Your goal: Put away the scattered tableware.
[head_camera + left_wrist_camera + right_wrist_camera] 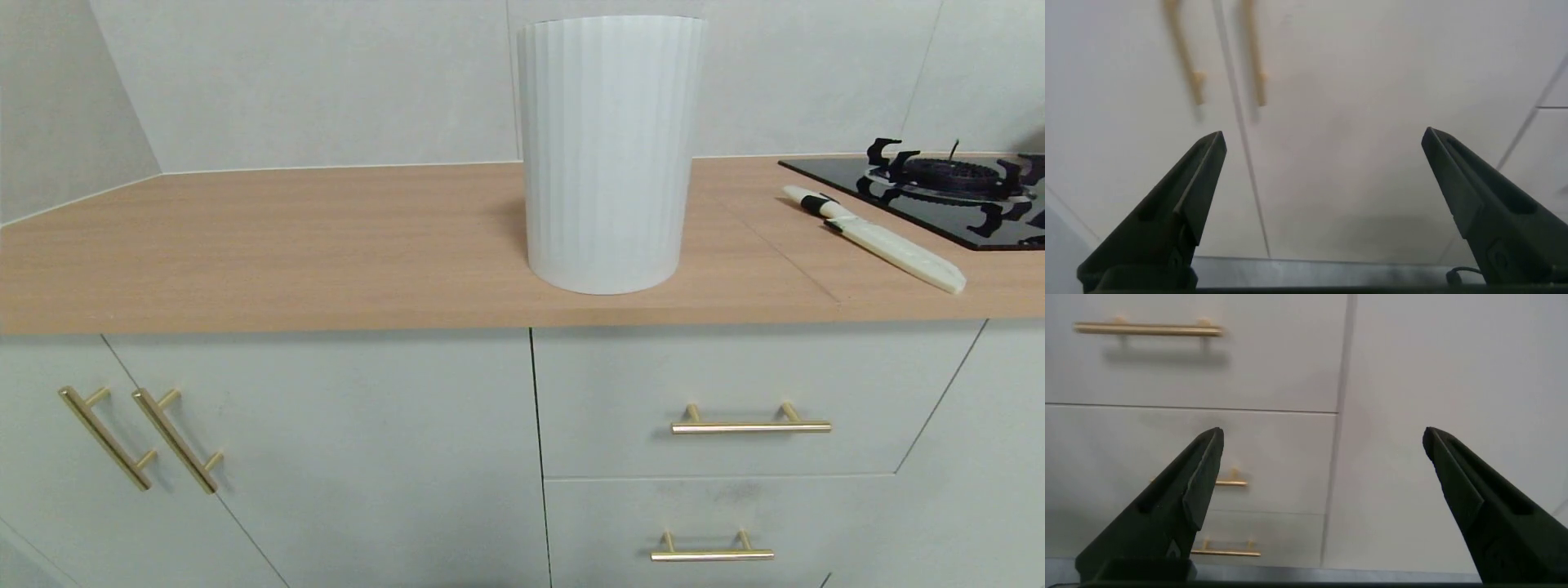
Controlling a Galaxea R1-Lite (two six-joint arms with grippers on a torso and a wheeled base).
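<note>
Head view: knife (878,238) flat near counter's (286,245) right end beside hob (955,184), unstowed; ribbed container (604,155) upright mid-counter by front edge, probably its home. Released and empty: left pincer (1323,133), right pincer (1323,431), facing cabinet fronts (1331,98).

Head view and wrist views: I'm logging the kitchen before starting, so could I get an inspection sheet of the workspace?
Surface: wooden countertop.
Job's things: white knife lying flat beside the gas hob; ribbed white container upright mid-counter.
Clutter: nothing seen.
Grippers: left gripper open, facing cupboard doors; right gripper open, facing drawers.
Cables: black cable on the floor at the foot of the cupboards.
Surroundings: gas hob at right, gold handles, tiled wall.
</note>
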